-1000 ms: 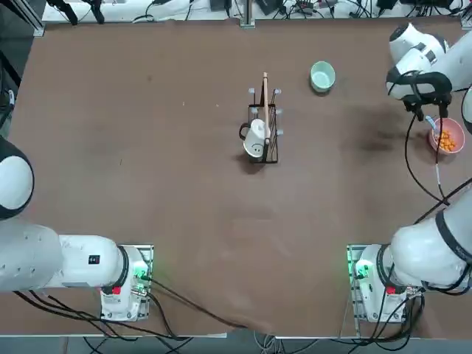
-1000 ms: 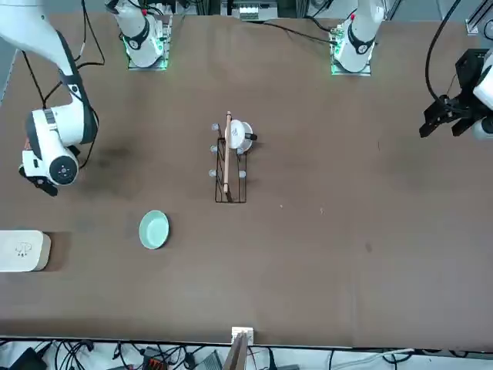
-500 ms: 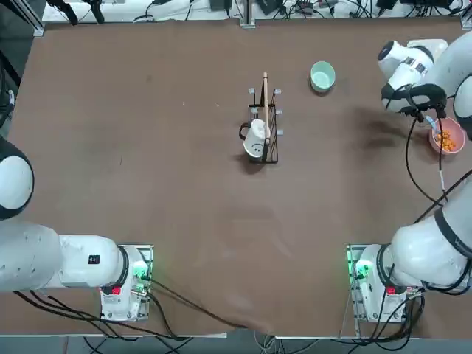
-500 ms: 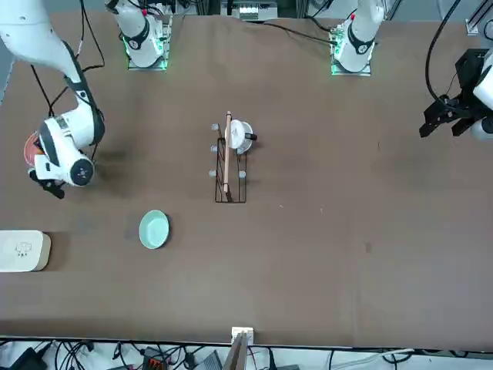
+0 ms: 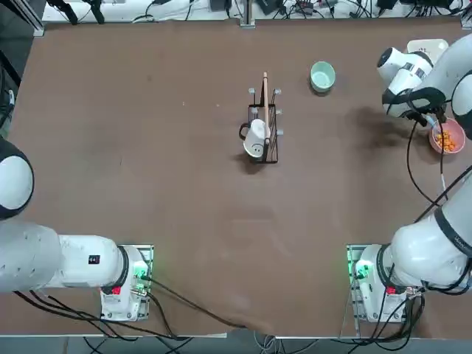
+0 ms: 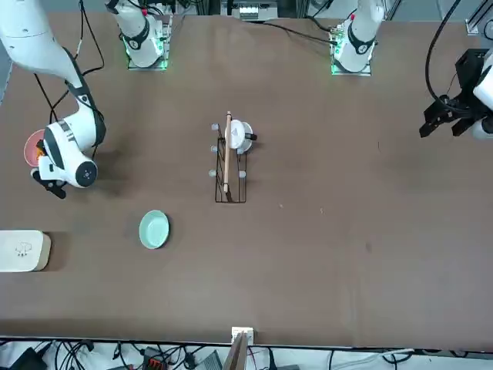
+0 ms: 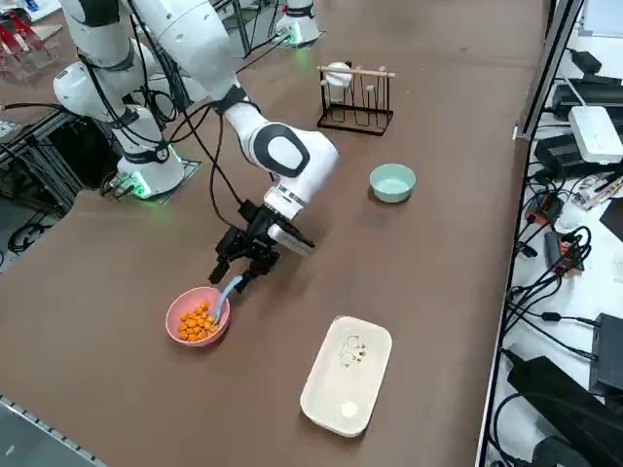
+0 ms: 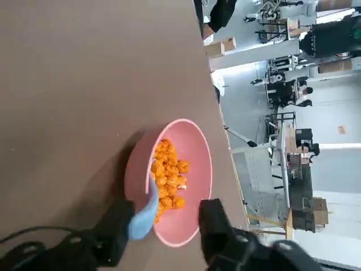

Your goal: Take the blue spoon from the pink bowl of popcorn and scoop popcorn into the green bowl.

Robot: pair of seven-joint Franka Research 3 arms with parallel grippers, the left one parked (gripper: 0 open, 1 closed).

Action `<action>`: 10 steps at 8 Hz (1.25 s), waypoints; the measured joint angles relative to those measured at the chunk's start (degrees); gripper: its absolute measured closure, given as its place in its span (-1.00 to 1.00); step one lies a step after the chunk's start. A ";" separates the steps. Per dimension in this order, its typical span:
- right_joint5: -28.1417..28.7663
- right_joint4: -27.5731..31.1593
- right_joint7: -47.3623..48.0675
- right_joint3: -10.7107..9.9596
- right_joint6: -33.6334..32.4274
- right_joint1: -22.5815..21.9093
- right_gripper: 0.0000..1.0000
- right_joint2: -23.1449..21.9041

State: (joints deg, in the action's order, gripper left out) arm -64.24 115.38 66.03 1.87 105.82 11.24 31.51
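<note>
The pink bowl [image 7: 176,309] of orange popcorn [image 7: 200,320] sits near the table's right edge, also in the top view as the pink bowl [image 5: 450,138]. The blue spoon [image 8: 144,215] leans in it, handle sticking up over the rim. My right gripper [image 8: 163,226] hangs at that rim, open, its fingers well apart on either side of the handle, the spoon close to one finger [image 8: 115,226]. From the side, the right gripper [image 7: 243,272] is just above the spoon [image 7: 230,291]. The green bowl [image 5: 322,76] stands apart toward the far middle.
A black wire rack with a white mug [image 5: 260,135] stands mid-table. A white rounded-square box [image 7: 347,375] lies beyond the pink bowl at the far right corner. Cables trail from my right arm over the table beside the bowl.
My right wrist has swung off the pink bowl toward the table's middle, uncovering the bowl. The fingers have stayed at the bowl's rim by the spoon.
</note>
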 joint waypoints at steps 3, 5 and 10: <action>0.00 -0.13 0.48 0.00 -0.14 0.00 0.22 0.00; 0.00 -0.13 0.50 0.02 -0.14 -0.01 0.46 0.09; -0.50 -0.22 0.48 0.35 -2.94 -1.25 0.74 0.50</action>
State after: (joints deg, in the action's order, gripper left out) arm -64.73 115.15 66.51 2.22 102.88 10.00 32.01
